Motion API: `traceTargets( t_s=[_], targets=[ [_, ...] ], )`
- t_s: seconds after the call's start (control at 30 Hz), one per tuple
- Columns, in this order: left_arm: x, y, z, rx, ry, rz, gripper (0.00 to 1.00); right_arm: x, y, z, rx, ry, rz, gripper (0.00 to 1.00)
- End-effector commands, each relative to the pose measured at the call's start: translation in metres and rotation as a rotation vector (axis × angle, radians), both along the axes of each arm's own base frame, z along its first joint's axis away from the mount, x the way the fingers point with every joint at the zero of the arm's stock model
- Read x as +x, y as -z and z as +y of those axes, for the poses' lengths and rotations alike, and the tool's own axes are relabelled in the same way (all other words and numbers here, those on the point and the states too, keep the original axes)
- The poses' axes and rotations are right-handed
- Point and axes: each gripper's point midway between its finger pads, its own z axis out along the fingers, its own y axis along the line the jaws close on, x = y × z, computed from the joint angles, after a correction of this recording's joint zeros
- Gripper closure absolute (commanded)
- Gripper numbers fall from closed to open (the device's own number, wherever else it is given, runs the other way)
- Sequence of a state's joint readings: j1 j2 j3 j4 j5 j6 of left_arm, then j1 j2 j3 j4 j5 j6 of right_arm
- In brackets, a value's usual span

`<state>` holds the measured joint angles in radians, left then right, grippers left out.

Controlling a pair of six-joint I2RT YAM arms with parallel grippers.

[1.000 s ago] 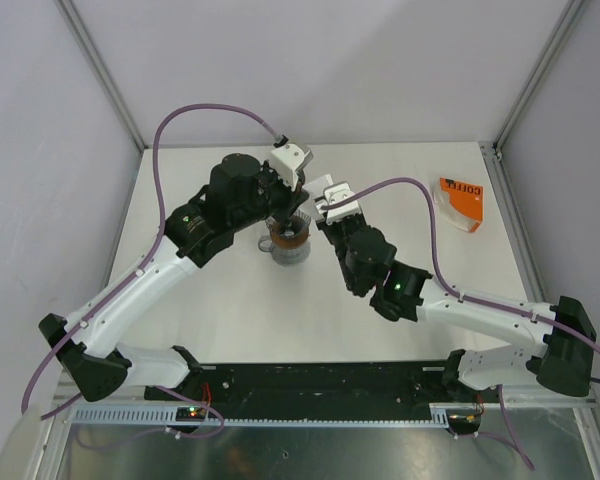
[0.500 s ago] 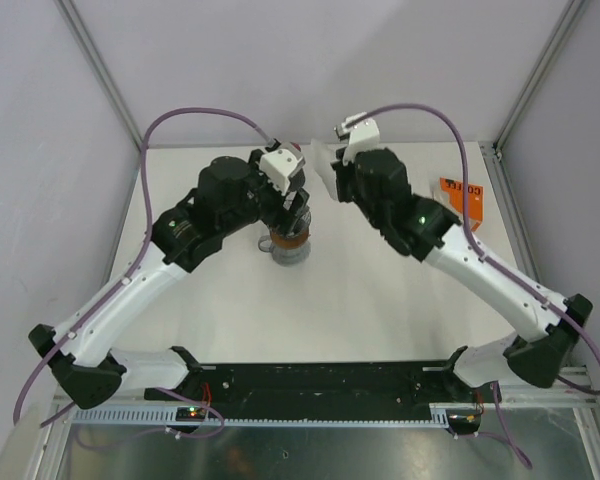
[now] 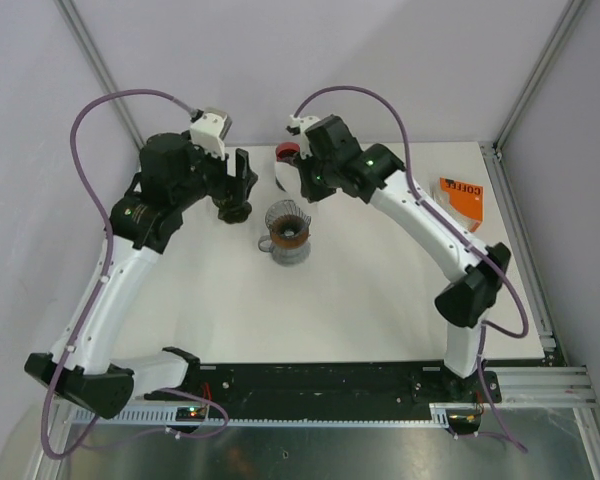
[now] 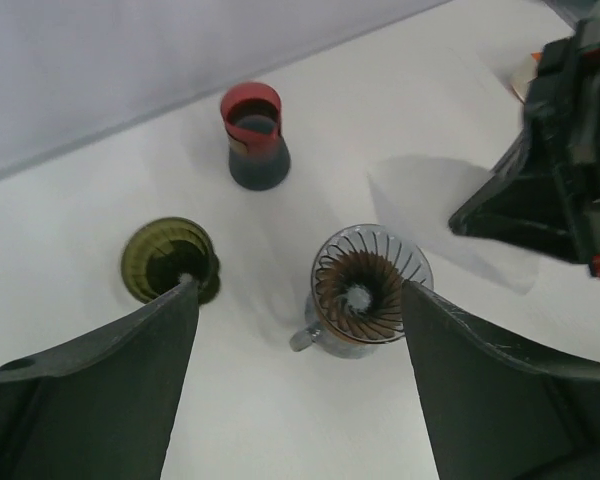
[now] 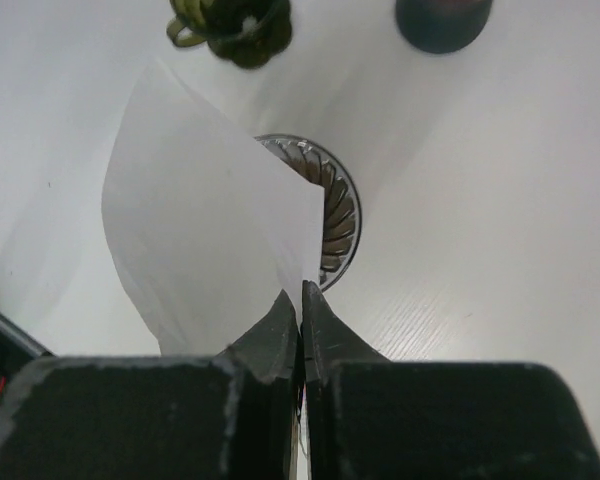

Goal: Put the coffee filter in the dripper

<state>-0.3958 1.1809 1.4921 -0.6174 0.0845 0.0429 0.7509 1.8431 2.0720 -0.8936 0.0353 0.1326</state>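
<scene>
The dripper [image 3: 287, 234] is a clear glass cone with brown ribs, standing mid-table; it also shows in the left wrist view [image 4: 368, 290] and half hidden in the right wrist view [image 5: 337, 225]. A white paper coffee filter [image 5: 210, 240] hangs in the air above the dripper, pinched at its edge by my right gripper [image 5: 301, 296], which is shut on it. From above, the filter [image 3: 280, 177] sits just behind the dripper. My left gripper [image 4: 298, 288] is open and empty, raised to the left of the dripper [image 3: 235, 185].
A dark cup with a red rim [image 4: 254, 135] stands behind the dripper. A green glass cup stands to the left, under my left gripper. An orange coffee bag [image 3: 462, 200] lies at the far right, and grey walls close off the table.
My left gripper has opened and drawn back to the left, away from the dripper. My right arm has lowered the filter and swung it toward the left, above the dripper.
</scene>
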Motion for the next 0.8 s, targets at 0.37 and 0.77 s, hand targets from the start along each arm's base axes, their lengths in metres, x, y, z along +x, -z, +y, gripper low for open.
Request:
traceTargets(
  t_s=[0.37, 0.77],
  targets=[
    [0.016, 0.074, -0.021, -0.158, 0.025, 0.312, 0.17, -0.001, 0.081, 0.031, -0.121, -0.079, 0.246, 1.0],
    [0.03, 0.125, -0.028, -0.143, 0.005, 0.447, 0.24, 0.007, 0.105, 0.046, -0.122, -0.081, 0.256, 1.0]
  ],
)
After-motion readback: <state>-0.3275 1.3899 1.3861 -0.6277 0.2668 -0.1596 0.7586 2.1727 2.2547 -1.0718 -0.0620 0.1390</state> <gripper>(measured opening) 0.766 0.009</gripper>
